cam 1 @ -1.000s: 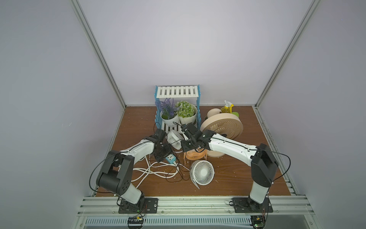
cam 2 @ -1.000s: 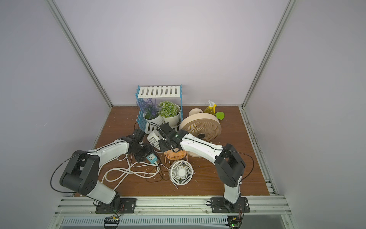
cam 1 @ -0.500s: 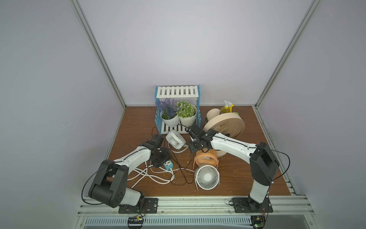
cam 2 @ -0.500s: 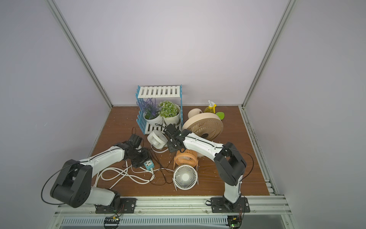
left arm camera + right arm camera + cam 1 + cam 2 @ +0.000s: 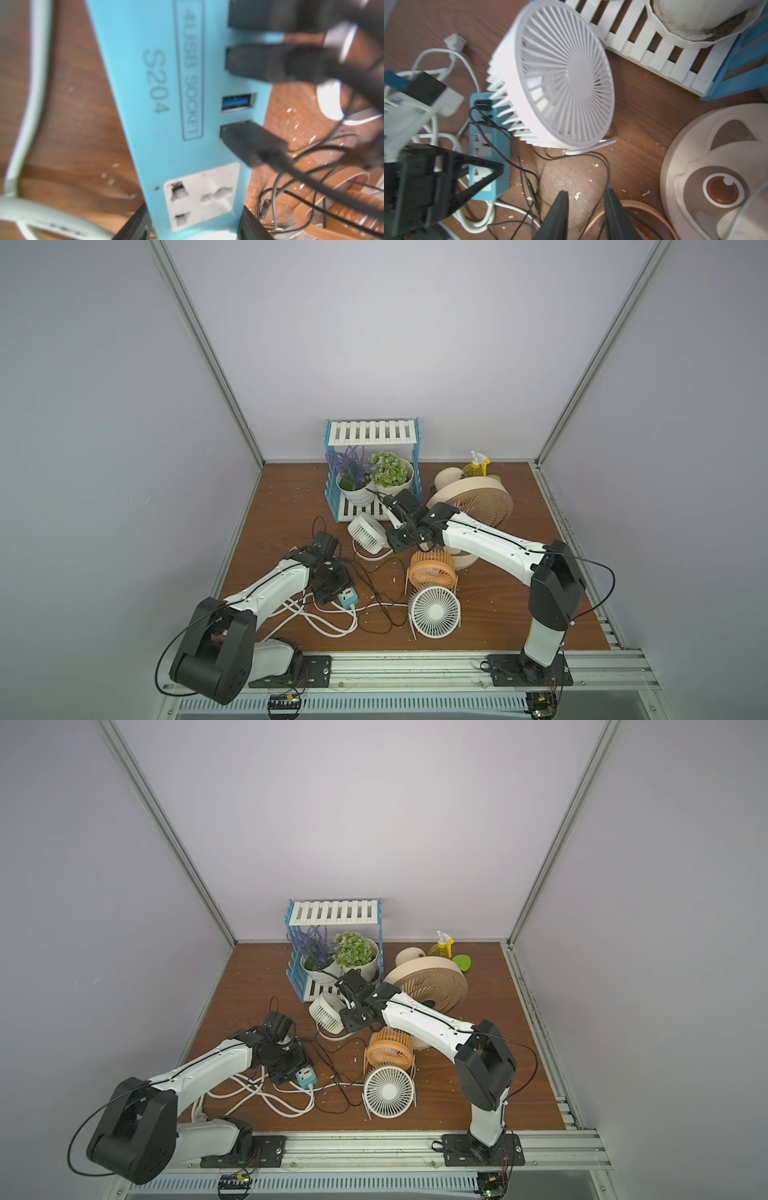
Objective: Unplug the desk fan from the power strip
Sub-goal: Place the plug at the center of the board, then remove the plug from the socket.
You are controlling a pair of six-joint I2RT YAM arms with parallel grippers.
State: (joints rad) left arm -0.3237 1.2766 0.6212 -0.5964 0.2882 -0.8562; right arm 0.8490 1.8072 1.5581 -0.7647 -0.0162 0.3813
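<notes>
The power strip [image 5: 176, 104] lies on the table's [image 5: 498, 605] left half (three black plugs [image 5: 255, 62] stuck in it), with the left gripper [image 5: 194, 207] clamped across its width. The right gripper [image 5: 586, 191] hangs slightly parted and empty beside the rear white fan [image 5: 560, 72].

**Robot test cell in a lab, dressed as a desk corner**

Boxed in on three sides by bare pale panels [image 5: 374, 344], joined at the corners by slanting aluminium struts [image 5: 213, 364]. Floored with a wood-grain board [image 5: 291, 497] speckled with white crumbs. Along the board's front edge, an aluminium rail [image 5: 415, 664] carrying two white-and-black robot arms [image 5: 486, 543], bolted down through black mounting plates [image 5: 498, 672]. Below the rail, a slotted cable duct [image 5: 415, 703] and small bare circuit boards [image 5: 284, 702].

Staged props rather than household clutter: several desk fans [image 5: 434, 612], potted plants [image 5: 388, 468] in a blue-and-white slatted shelf [image 5: 372, 433] at the back edge, a yellow spray bottle [image 5: 477, 464] and a power strip [image 5: 347, 597] among looping cords.
</notes>
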